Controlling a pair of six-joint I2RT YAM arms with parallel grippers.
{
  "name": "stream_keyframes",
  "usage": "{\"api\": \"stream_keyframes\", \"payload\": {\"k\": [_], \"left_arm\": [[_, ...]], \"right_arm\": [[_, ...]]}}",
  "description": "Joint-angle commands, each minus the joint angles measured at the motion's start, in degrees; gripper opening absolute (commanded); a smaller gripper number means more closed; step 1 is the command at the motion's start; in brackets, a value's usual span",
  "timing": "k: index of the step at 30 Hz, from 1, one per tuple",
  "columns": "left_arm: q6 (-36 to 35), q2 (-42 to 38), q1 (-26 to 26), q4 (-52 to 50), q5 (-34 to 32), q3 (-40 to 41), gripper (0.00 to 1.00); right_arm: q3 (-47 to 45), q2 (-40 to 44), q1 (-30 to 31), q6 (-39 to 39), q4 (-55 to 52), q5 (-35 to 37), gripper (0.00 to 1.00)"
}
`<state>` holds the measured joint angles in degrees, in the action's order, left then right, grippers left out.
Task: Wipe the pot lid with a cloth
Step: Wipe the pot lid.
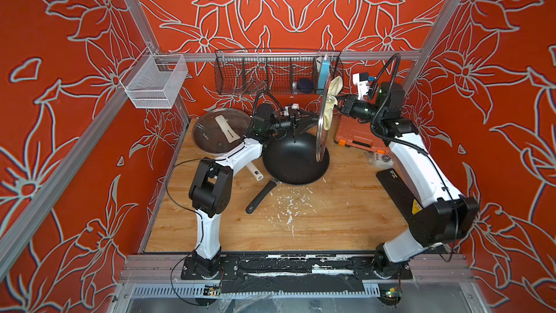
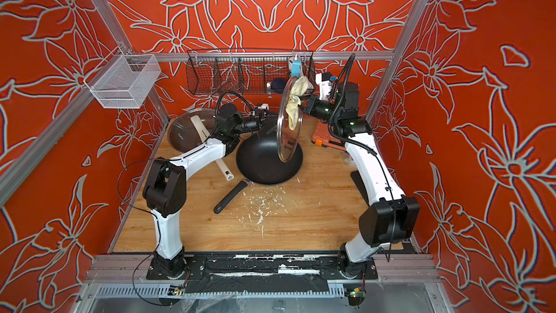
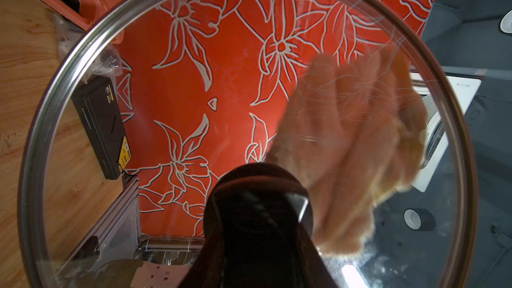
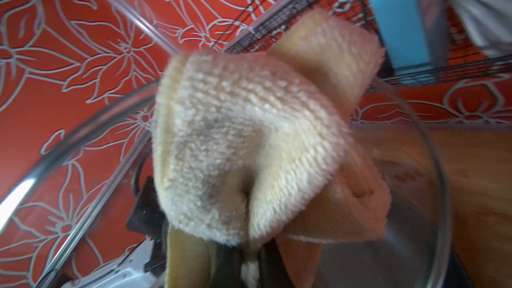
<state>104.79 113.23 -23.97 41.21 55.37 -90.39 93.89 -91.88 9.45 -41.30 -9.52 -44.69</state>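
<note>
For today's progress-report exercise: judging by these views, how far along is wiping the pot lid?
Done: the left gripper holds the glass lid on edge by its knob; the right gripper grips the cloth. In hand: cloth lying against the lid's upper part. Left, probably: the lower glass, untouched by cloth now.

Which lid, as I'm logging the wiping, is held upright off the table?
The glass lid above the black pan, held on edge by the left hand, cloth against it. The other lid, a cream spatula across it, lies flat at the back.
</note>
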Motion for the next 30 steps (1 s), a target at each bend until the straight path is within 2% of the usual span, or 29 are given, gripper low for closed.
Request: {"api": "stream_keyframes", "payload": {"k": [1,5,10,15,19,22,30], "left_arm": [[-0.08,-4.37,-0.38,9.30,0.63,-1.95,0.00],[-4.04,-5.07,-0.29,4.97,1.24,-2.07,0.00],[-26.26,-10.14,-0.27,-17.24,-0.24,-2.81,0.00],[-40.16,-14.02,-0.15,-31.10,-4.63,-2.80,0.00],[-52.45,-17.16,-0.20,-41.00,-10.21,-2.99,0.00],[-62.25,-19.76,-0.29,-48.29,-16.70,-3.00,0.00],[-81.81,-24.31,-1.02,-55.98,-30.46,0.75,0.00]], "right_arm": [[-0.63,-0.98,-1.03,0.71,-0.56,2.31,0.00],[-2.57,1.27,-1.19,1.41,-0.78,2.36,0.00],[-5.47,7.07,-1.26,4.89,-5.94,5.72,0.00],[-9.02,14.31,-1.32,9.07,-12.71,11.84,0.00],[-11.04,20.58,-1.26,12.66,-18.09,17.34,0.00],[-10.97,24.47,-1.15,16.25,-22.72,20.81,0.00],[-10.17,29.32,0.68,24.20,-33.01,25.86,0.00]]}}
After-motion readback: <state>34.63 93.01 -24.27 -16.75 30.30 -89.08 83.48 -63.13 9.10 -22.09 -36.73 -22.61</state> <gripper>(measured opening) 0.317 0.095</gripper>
